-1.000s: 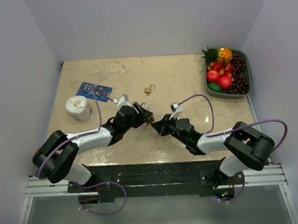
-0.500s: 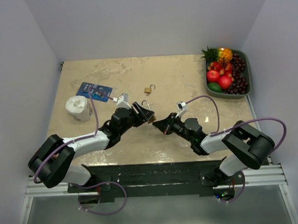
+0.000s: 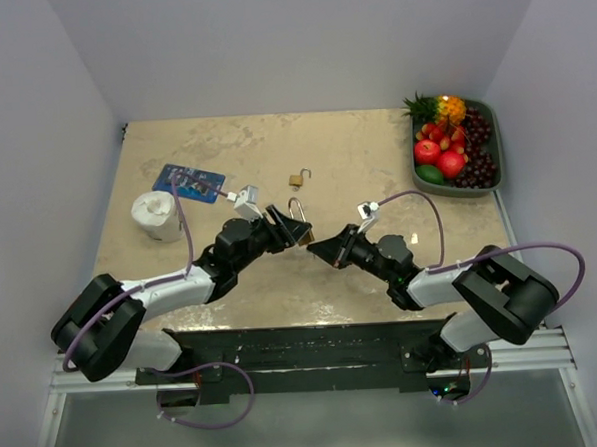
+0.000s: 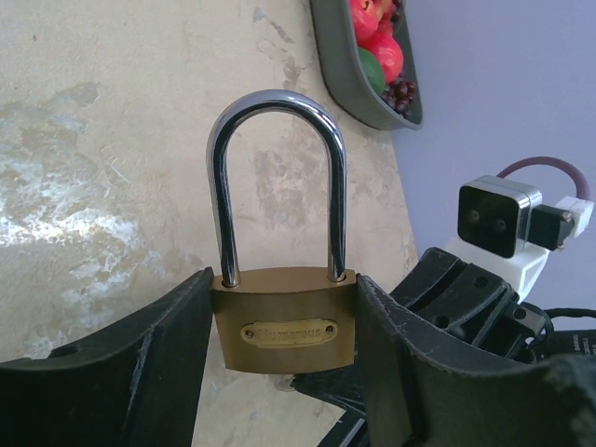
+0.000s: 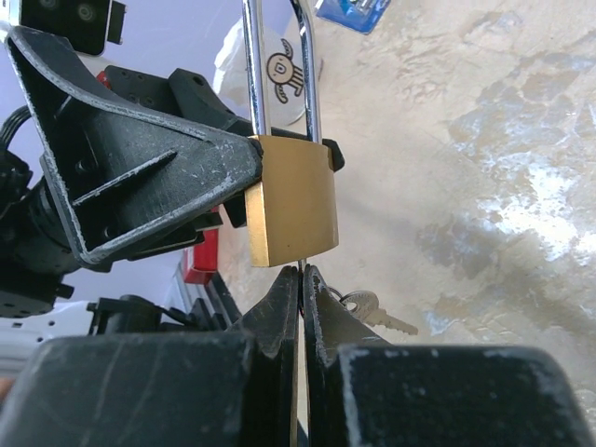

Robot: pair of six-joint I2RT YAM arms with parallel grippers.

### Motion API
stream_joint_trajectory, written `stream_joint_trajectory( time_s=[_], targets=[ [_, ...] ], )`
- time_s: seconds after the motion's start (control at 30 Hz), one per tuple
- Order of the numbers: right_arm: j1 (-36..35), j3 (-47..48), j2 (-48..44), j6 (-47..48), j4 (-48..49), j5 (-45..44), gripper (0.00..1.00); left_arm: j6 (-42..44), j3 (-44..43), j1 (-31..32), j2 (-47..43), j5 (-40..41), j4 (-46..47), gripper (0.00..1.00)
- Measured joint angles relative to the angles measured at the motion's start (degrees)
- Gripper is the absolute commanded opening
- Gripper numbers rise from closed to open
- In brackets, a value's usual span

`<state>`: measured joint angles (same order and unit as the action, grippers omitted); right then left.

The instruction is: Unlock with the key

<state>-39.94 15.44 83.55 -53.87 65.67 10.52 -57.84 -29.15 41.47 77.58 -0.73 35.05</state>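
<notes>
My left gripper is shut on a brass padlock with a closed steel shackle, held above the table. The padlock also shows in the top view and the right wrist view. My right gripper is shut on a key whose blade meets the padlock's underside. A spare key hangs on the ring beside my right fingers. The two grippers meet tip to tip at the table's middle.
A second small padlock lies on the table behind. A blue card and a white roll sit at the left. A grey tray of fruit stands at the back right.
Both grippers have risen, staying together. The key tip has stayed at the padlock's underside.
</notes>
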Motion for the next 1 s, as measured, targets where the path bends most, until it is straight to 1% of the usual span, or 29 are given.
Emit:
stream_joint_trajectory(
  time_s=[0.5, 1.0],
  targets=[
    [1.36, -0.68, -1.79, -2.67, 2.64, 2.78, 0.0, 4.48, 0.13, -0.24, -2.71, -3.61, 2.21, 0.0],
    [1.81, -1.05, -2.93, -4.68, 4.09, 5.29, 0.0, 6.97, 1.42, -0.59, -4.52, -7.28, 5.42, 0.0]
  ],
)
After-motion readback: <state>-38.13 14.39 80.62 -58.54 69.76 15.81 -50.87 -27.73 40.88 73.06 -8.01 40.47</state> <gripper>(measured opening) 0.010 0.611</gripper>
